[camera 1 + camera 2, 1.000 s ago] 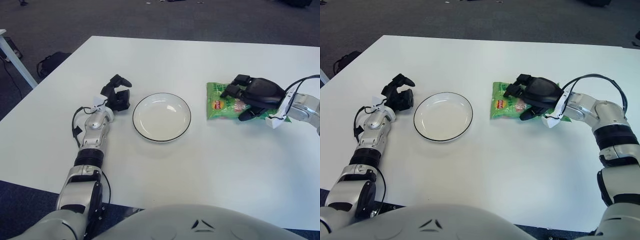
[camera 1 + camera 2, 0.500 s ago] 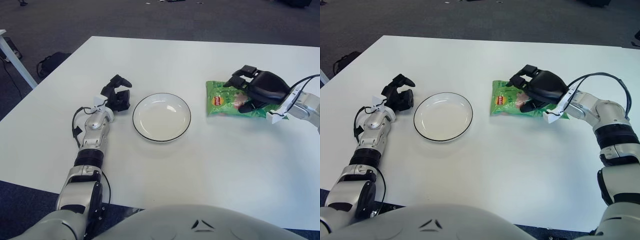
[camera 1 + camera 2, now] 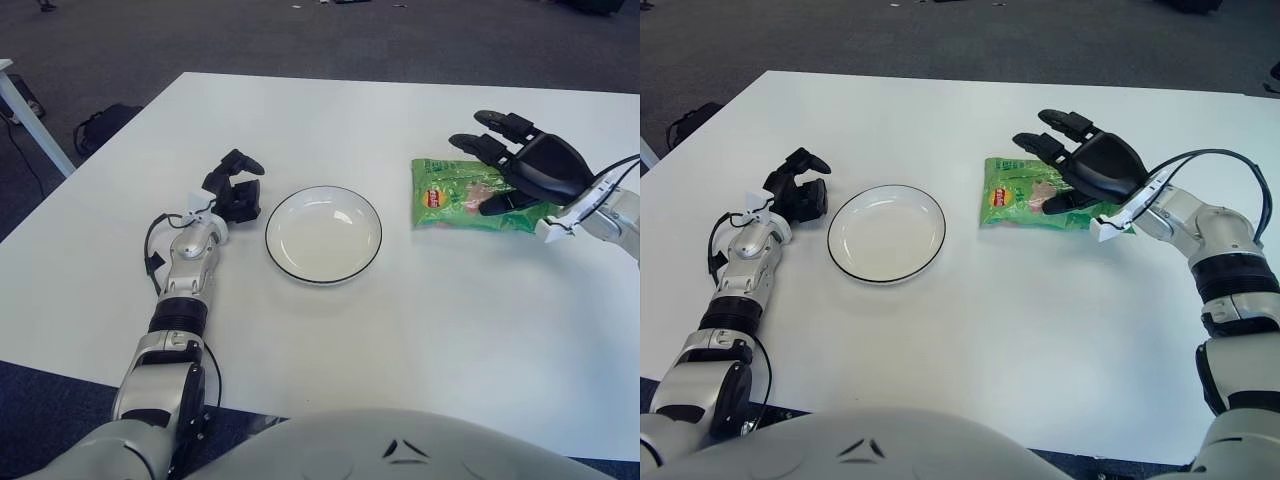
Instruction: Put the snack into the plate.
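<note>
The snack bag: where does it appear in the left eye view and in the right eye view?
Left eye view: the snack bag lies right of centre, under the open right hand.
Right eye view: the snack bag sits nearer the middle, just right of centre.
Shared landmark: the plate lies to the left of the bag in both views, apart from it.

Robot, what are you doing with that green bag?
The robot's right hand is spread open just over the green snack bag, which lies flat on the white table. It has no grip on the bag now. The round white plate with a dark rim sits to the bag's left with nothing in it. The left hand shows idle on the plate's left side.
</note>
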Robot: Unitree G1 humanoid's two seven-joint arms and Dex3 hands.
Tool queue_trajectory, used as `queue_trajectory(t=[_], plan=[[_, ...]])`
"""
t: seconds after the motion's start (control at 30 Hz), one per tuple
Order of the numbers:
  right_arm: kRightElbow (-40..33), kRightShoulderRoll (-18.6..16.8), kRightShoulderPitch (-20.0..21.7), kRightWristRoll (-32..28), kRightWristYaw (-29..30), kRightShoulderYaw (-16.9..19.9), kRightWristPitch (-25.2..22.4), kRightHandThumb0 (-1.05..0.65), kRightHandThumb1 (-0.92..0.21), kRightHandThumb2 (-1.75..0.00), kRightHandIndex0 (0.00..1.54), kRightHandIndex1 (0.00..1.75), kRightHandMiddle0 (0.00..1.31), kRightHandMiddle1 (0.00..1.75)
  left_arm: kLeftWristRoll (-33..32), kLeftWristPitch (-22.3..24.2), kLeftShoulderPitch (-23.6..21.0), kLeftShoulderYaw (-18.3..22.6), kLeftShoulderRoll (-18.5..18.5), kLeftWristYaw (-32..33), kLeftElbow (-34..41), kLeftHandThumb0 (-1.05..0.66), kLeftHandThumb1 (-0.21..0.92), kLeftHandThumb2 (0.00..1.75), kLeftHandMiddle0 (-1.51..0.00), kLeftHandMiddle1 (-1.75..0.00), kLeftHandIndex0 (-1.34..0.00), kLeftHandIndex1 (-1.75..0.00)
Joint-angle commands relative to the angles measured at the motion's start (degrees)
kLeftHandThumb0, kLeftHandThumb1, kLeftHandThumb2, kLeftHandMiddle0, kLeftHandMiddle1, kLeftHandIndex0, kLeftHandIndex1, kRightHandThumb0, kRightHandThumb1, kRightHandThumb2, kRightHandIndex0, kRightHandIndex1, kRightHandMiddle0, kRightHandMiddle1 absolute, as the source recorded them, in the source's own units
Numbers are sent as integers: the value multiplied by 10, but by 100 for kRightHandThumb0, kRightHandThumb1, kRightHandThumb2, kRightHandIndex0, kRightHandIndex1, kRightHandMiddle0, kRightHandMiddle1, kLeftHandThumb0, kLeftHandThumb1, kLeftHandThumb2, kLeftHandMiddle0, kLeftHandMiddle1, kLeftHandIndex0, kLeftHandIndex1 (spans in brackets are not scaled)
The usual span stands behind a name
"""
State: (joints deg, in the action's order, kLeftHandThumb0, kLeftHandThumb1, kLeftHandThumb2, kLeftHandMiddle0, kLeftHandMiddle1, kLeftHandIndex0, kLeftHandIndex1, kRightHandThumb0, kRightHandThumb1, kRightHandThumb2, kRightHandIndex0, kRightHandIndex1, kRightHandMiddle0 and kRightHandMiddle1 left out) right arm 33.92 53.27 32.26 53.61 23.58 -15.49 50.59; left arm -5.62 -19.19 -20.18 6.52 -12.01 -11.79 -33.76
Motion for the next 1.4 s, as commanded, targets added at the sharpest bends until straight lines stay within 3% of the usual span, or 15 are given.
queue_trajectory(t=[0.0,0.2,0.33,0.77,0.93,1.1,1.37], plan=[[-8,15,-15,-29,-26,9,0,-104,-92,-34,0,0,0,2,16,6,38,-12,15,7,-22,-43,48,111,-123,-175,-48,-175],[-74,28,-72,-115,-138,35,-40,-105,-92,-41,0,0,0,0,16,12,42,-13,16,9,-13,-43,47,112,-123,-175,-49,-175],[-123,29,-99,-163,-230,49,-93,-105,-92,-45,0,0,0,0,22,12,43,-15,16,16,-6,-43,46,113,-124,-175,-50,-175],[-225,24,-140,-235,-425,70,-223,-105,-92,-44,0,0,0,0,22,19,49,-13,16,13,5,-43,47,112,-122,-175,-49,-175],[-220,10,-140,-226,-452,60,-258,-105,-92,-46,0,0,0,0,21,17,50,-13,16,14,7,-43,48,112,-123,-175,-49,-175],[-169,-6,-118,-205,-458,38,-267,-105,-92,-48,0,0,0,0,18,20,53,-12,15,9,9,-43,48,111,-121,-175,-48,-175],[-171,-7,-113,-207,-482,36,-285,-105,-92,-48,0,0,0,0,12,20,54,-9,13,2,7,-42,51,108,-117,-175,-46,-175]])
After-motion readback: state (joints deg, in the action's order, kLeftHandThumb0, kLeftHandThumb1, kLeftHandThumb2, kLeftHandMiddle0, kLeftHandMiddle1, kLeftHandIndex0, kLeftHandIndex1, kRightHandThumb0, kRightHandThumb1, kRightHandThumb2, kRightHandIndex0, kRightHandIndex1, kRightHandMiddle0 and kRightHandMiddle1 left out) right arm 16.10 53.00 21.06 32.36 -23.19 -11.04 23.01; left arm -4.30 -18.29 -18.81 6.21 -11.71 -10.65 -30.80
